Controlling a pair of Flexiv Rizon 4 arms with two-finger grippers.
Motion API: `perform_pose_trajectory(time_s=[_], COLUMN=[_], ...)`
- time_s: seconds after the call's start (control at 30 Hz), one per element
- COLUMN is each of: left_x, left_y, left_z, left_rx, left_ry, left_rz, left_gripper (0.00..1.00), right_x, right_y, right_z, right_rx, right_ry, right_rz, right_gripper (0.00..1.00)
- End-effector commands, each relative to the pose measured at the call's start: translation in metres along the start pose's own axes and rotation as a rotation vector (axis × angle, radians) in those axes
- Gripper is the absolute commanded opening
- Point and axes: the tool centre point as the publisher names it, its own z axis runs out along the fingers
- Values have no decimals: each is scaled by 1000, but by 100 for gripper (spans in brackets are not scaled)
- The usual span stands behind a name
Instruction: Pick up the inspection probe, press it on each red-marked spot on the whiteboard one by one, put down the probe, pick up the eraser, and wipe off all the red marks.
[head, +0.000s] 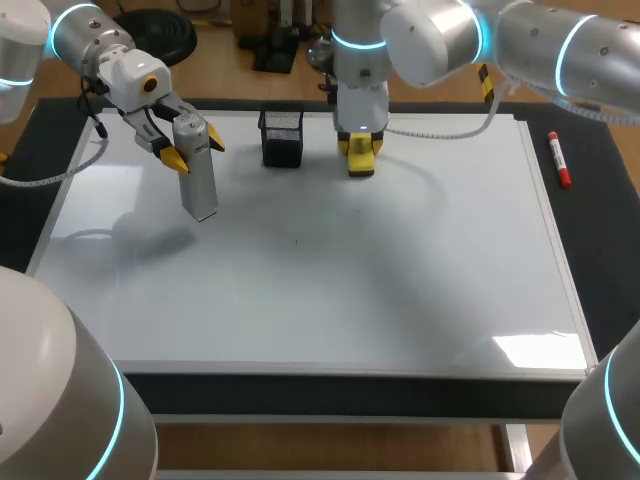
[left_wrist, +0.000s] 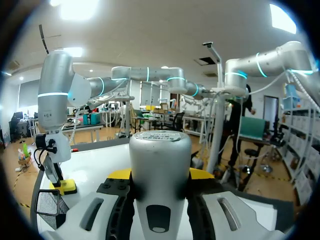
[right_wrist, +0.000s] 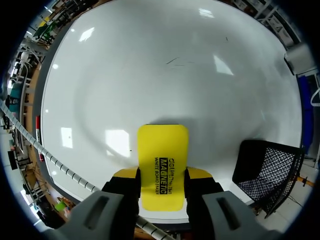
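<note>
The silver inspection probe (head: 198, 170) hangs tilted above the left part of the whiteboard (head: 330, 290), with my left gripper (head: 195, 150) shut around its upper body. The left wrist view shows the probe (left_wrist: 160, 160) wedged between the yellow tips of that gripper (left_wrist: 160, 175). The yellow eraser (head: 360, 161) lies flat on the board near its back edge. My right gripper (head: 360, 148) points straight down onto it. In the right wrist view the eraser (right_wrist: 162, 155) sits between both fingers of the right gripper (right_wrist: 162, 175), which press its long sides. No red marks show on the board.
A black mesh holder (head: 282, 137) stands on the board just left of the eraser, close beside the right gripper (right_wrist: 270, 170). A red marker (head: 558, 160) lies on the dark mat past the board's right edge. A few faint dark strokes (right_wrist: 175, 61) remain mid-board.
</note>
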Motion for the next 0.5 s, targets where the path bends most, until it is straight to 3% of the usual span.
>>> perform_pose_trajectory(time_s=[0.03,0.07,0.33,0.5], left_x=[0,0,0,0], left_y=[-1,-1,-1,-1], left_z=[-1,-1,-1,-1], left_rx=[-1,-1,-1,-1], left_ry=[3,3,3,3], left_rz=[0,0,0,0], left_gripper=[0,0,0,0], right_x=[0,1,11,19], right_y=[-2,-2,3,7], right_z=[-2,-3,-9,-17], right_rx=[-2,0,-22,-25], right_ry=[5,4,-2,-49], right_rz=[1,2,52,93], right_gripper=[68,100,100,100])
